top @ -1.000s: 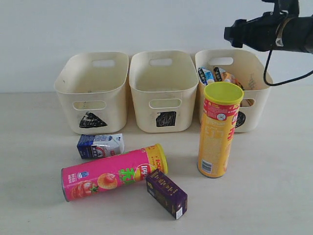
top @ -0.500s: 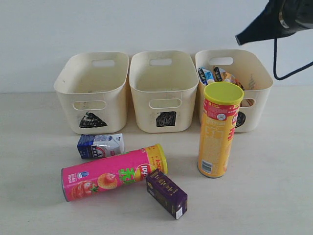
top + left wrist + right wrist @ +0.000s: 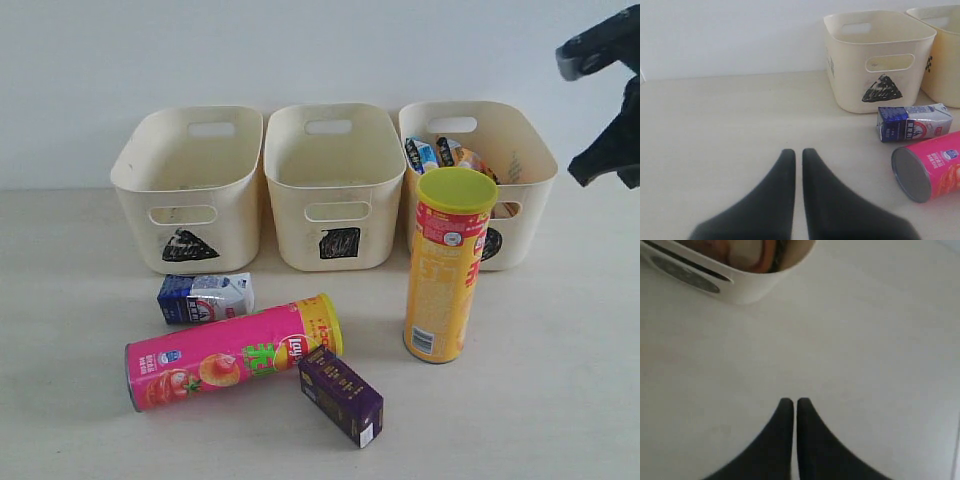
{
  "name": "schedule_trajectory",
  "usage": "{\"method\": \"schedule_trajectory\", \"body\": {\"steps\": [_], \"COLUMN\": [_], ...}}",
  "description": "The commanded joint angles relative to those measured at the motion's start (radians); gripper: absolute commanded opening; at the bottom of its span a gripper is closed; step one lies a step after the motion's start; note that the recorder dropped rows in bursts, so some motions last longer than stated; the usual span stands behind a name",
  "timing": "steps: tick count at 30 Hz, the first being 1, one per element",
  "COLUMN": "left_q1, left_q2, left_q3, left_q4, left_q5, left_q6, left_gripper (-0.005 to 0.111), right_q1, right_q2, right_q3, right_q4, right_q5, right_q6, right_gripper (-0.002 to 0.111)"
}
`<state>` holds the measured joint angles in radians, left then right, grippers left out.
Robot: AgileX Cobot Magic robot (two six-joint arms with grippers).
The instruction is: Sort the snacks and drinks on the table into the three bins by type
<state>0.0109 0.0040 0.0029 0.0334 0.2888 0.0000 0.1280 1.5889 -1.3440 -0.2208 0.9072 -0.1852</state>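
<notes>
Three cream bins stand in a row: triangle bin (image 3: pixel 232 235), square bin (image 3: pixel 290 232), circle bin (image 3: pixel 532 165). Orange-white and blue bags (image 3: pixel 440 154) lie in the circle bin. In front of that bin a yellow chip tube (image 3: pixel 447 265) stands upright. A pink chip tube (image 3: pixel 235 352) lies on its side, with a purple carton (image 3: pixel 340 394) against it and a blue-white milk carton (image 3: pixel 205 297) behind it. My left gripper (image 3: pixel 798 152) is shut and empty over bare table, well apart from the milk carton (image 3: pixel 914 122). My right gripper (image 3: pixel 792 401) is shut and empty beside the circle bin (image 3: pixel 747 287).
The right arm (image 3: pixel 608 150) shows as dark shapes at the exterior view's right edge, above table level. The left arm is outside that view. A pale wall runs behind the bins. Bare tabletop lies left of the triangle bin (image 3: pixel 880 95) and right of the circle bin.
The right arm has swung from above the circle bin to the right and downward, now at the frame's right edge. The snacks, drinks and bins have not moved.
</notes>
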Motion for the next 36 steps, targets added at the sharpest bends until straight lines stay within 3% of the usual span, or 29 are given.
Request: {"method": "schedule_trajectory", "body": {"steps": [1,8,13,26,36], "left_q1": [0.002,0.002,0.002,0.002,0.002], "left_q2": [-0.004,-0.004,-0.004,-0.004,-0.004], "left_q3": [-0.003,-0.003,-0.003,-0.003,-0.003], "left_q4": [0.000,0.000,0.000,0.000,0.000], "left_q5": [-0.004,-0.004,-0.004,-0.004,-0.004], "left_q6": [0.000,0.000,0.000,0.000,0.000], "left_gripper": [0.004,0.004,0.004,0.004,0.004], "right_q1": [-0.072,-0.205,-0.268,-0.268,-0.268], "right_q2": [-0.105,-0.257,-0.400,-0.895,-1.118], "right_q3": [0.005,0.149,0.343,0.740,0.786], "right_q4": [0.200,0.241,0.236,0.242,0.242], "right_q5": [0.005,-0.041,-0.229,-0.562,-0.564], "right_q6": [-0.045,0.031,0.099,0.106,0.104], "right_gripper": [0.000,0.000,0.000,0.000,0.000]}}
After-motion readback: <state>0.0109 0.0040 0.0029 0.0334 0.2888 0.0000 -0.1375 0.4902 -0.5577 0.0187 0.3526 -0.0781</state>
